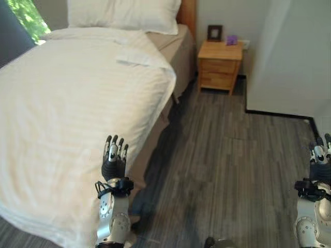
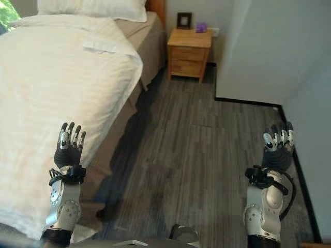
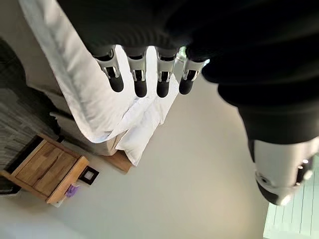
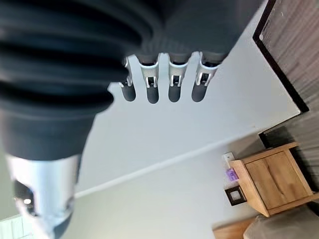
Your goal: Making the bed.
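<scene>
You are holding your left hand (image 1: 114, 161) raised with fingers spread straight beside the bed's (image 1: 77, 119) edge, gripping nothing. Your right hand (image 2: 277, 147) is hovering over the wooden floor (image 2: 196, 155), fingers straight too. The white duvet (image 1: 62, 103) is seemingly lying smooth, pillow (image 1: 124, 14) at the head.

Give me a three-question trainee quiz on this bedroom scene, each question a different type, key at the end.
1. True or false: the left hand grips the white duvet.
2. What stands on the nightstand? A) a lamp B) a dark picture frame and a small purple object C) nothing
3. Fill in: the pillow lies at the ____ of the bed.

Key: 1 false, its fingers are straight and hold nothing, like the right hand; 2 B; 3 head.
</scene>
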Tool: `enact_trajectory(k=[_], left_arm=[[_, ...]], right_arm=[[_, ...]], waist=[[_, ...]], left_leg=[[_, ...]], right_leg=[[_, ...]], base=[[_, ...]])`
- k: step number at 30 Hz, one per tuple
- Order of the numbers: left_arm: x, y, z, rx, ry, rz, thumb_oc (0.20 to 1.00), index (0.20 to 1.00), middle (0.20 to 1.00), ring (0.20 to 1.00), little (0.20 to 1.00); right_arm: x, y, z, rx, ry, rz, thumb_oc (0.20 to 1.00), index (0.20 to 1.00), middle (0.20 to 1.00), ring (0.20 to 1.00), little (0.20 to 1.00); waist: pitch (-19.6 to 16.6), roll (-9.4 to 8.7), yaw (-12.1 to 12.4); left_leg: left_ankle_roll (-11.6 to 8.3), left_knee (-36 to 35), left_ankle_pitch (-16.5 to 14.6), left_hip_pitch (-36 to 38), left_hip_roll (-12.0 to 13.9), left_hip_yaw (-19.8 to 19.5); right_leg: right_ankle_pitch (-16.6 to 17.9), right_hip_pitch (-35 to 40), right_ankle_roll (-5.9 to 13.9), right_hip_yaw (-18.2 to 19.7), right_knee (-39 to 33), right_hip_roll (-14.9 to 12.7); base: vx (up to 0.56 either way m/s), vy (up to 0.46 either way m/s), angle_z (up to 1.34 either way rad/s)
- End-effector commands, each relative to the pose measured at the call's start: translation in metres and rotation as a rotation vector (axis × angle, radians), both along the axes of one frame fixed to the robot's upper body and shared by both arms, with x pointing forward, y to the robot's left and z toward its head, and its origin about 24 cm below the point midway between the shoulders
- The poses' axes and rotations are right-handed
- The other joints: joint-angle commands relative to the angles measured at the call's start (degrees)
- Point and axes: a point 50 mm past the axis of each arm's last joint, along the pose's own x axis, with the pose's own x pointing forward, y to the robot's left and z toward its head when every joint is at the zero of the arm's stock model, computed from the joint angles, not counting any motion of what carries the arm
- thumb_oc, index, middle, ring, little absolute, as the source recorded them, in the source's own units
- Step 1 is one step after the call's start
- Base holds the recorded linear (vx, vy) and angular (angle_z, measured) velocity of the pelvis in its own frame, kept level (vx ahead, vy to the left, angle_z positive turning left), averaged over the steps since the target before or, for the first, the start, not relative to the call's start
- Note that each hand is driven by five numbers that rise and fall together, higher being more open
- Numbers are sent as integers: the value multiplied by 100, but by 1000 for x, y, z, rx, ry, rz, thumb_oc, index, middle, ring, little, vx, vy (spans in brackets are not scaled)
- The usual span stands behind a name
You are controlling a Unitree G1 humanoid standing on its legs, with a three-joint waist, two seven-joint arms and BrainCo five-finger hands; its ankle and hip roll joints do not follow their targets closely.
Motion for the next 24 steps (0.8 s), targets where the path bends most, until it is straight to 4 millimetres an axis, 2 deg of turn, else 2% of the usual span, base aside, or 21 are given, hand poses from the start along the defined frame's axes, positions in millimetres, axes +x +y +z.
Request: enact_trajectory(k=[1, 4, 5, 6, 9, 13, 17, 19, 20, 22, 24], left_arm=[[7, 17, 27, 48, -137, 52, 1000, 1000, 1000, 1000, 1000], [6, 19, 27, 51, -136, 54, 1000, 1000, 1000, 1000, 1000], [6, 19, 27, 45, -138, 53, 1000, 1000, 1000, 1000, 1000], [6, 20, 26, 55, -134, 72, 1000, 1000, 1000, 1000, 1000], [9, 22, 30, 74, -146, 62, 1000, 1000, 1000, 1000, 1000], [7, 31, 32, 114, -139, 109, 1000, 1000, 1000, 1000, 1000], [0, 38, 32, 145, -130, 146, 1000, 1000, 1000, 1000, 1000], [-1, 42, 32, 147, -129, 166, 1000, 1000, 1000, 1000, 1000], [-1, 44, 32, 156, -122, 177, 1000, 1000, 1000, 1000, 1000], [2, 46, 34, 176, -122, 178, 1000, 1000, 1000, 1000, 1000], [3, 46, 34, 176, -122, 178, 1000, 1000, 1000, 1000, 1000]], right_arm=[[1, -9, 30, -112, -112, 14, 1000, 1000, 1000, 1000, 1000], [0, -9, 29, -121, -101, 20, 1000, 1000, 1000, 1000, 1000], [0, -7, 24, -118, -81, 41, 1000, 1000, 1000, 1000, 1000], [2, 2, 20, -132, -67, 95, 1000, 1000, 1000, 1000, 1000], [3, 31, 5, -103, -21, 232, 1000, 1000, 1000, 1000, 1000], [4, 51, -8, -46, 10, 327, 1000, 1000, 1000, 1000, 1000], [7, 51, -3, -59, -5, 334, 1000, 1000, 1000, 1000, 1000], [9, 50, 2, -57, -27, 320, 1000, 1000, 1000, 1000, 1000], [8, 48, 3, -69, -30, 303, 1000, 1000, 1000, 1000, 1000], [8, 48, 6, -92, -38, 294, 1000, 1000, 1000, 1000, 1000], [8, 48, 6, -92, -38, 293, 1000, 1000, 1000, 1000, 1000]], waist=[[158, 146, 96], [121, 147, 110], [65, 197, 159], [63, 268, 230], [-124, 458, 123], [-160, 441, 162], [-173, 376, 263], [-146, 357, 306], [-72, 372, 298], [95, 383, 270], [88, 377, 277]], left_leg=[[242, -1586, 85, 39, -668, 47], [247, -1824, 41, 34, -687, 9], [212, -2122, 69, -88, -786, -147], [187, -2294, 113, -45, -908, -331], [398, -2863, -73, 579, -1075, -316], [590, -3012, -156, 713, -1237, -199], [744, -3048, -271, 706, -1382, -115], [827, -3033, -327, 693, -1456, -79], [916, -3029, -381, 741, -1515, -125], [1044, -3024, -403, 801, -1594, -165], [1045, -3023, -402, 792, -1599, -157]], right_leg=[[354, 566, 759, 276, -629, -257], [346, 598, 783, 305, -678, -257], [342, 664, 815, 371, -722, -227], [307, 729, 865, 451, -703, -236], [335, 738, 966, 698, -688, -335], [354, 674, 1080, 837, -652, -489], [414, 531, 1214, 954, -579, -644], [381, 372, 1277, 1042, -286, -729], [422, 145, 1325, 1118, 290, -780], [803, -287, 1355, 1163, 1271, -881], [794, -309, 1356, 1175, 1291, -886]], base=[[166, 7, -53], [112, 21, -15], [201, 101, -26], [259, 177, -9], [199, 297, -47], [67, 185, -11], [70, 161, -14], [87, 195, -38], [89, 235, -23], [38, 181, 0], [-3, 28, 22]])
